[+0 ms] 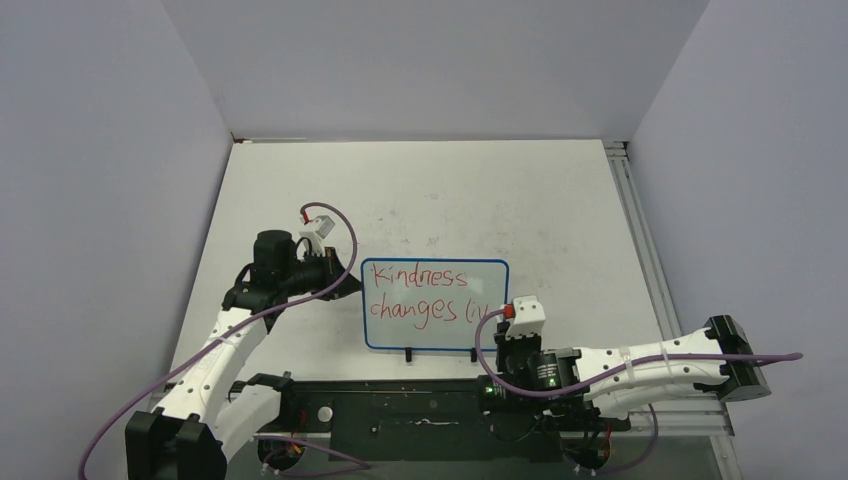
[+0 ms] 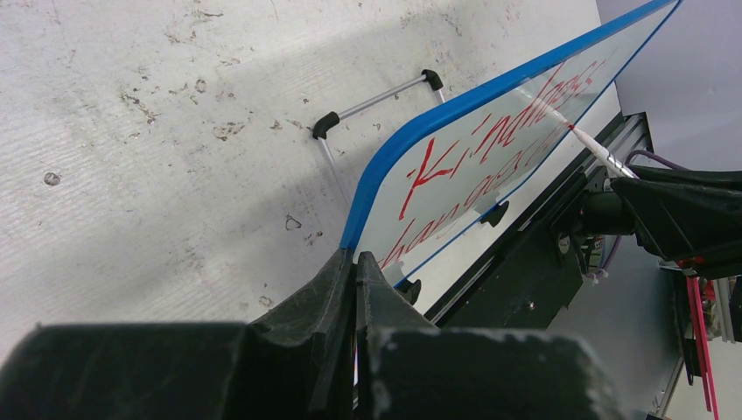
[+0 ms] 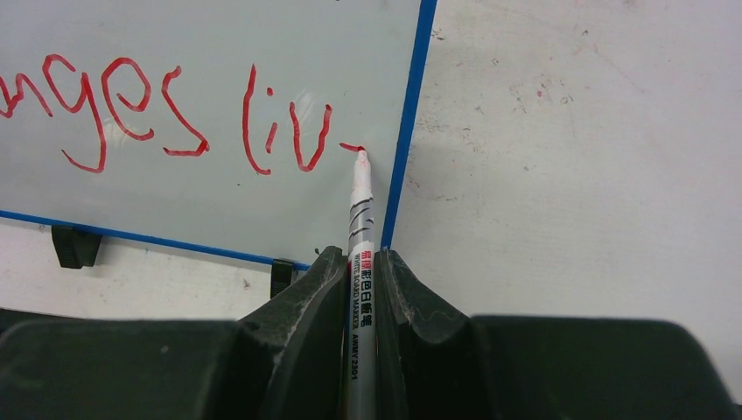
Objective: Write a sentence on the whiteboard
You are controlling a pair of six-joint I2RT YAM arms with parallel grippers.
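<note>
The right gripper (image 3: pixel 360 262) is clenched on a red marker (image 3: pixel 360 210). The marker's tip touches the whiteboard (image 3: pixel 219 197) at centre frame in the right wrist view, starting a short stroke after "liv". Only a thin strip of white separates the tip from the board's blue right edge. Past that edge, scuffed table (image 3: pixel 569 175) runs bare to the right side of the frame.

The left gripper (image 2: pixel 357 261), at lower centre of the left wrist view, is pinched shut on the board's left edge near its corner.

From above, the board sits at centre frame, reading "Kindness changes liv". Two black clips (image 1: pixel 407 353) on its lower edge lie just above the black base plate (image 1: pixel 400 410). Open tabletop stretches towards the top of the frame and right to the metal rail (image 1: pixel 632 240).
</note>
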